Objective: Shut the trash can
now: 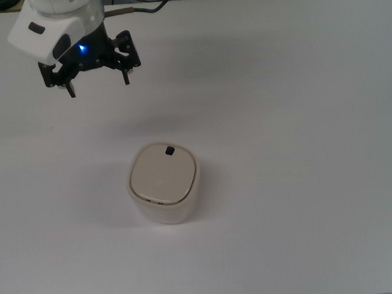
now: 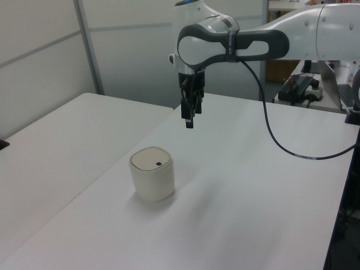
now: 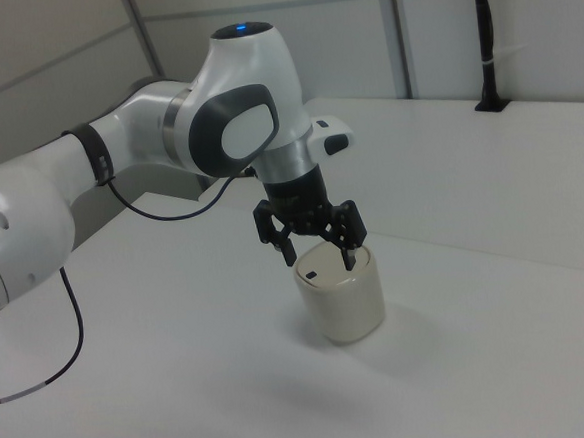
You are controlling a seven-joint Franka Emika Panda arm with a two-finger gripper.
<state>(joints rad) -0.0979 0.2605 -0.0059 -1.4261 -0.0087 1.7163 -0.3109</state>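
The trash can (image 1: 164, 183) stands upright near the middle of the white desk (image 1: 301, 113), well away from every edge. Its flat lid (image 1: 164, 175) lies level on the rim, the tiny black knob (image 1: 169, 150) on the side toward the desk's far edge in the top view, so it looks already closed. The gripper (image 1: 98, 84) hangs in the air toward the top view's upper left corner of the desk, fingers (image 1: 126, 78) spread wide and holding nothing, apart from the can. I judge the cream plastic body light, rigid and smooth, easy to tip or slide. Pressing straight down on the lid's centre seems safer than grasping the small knob.
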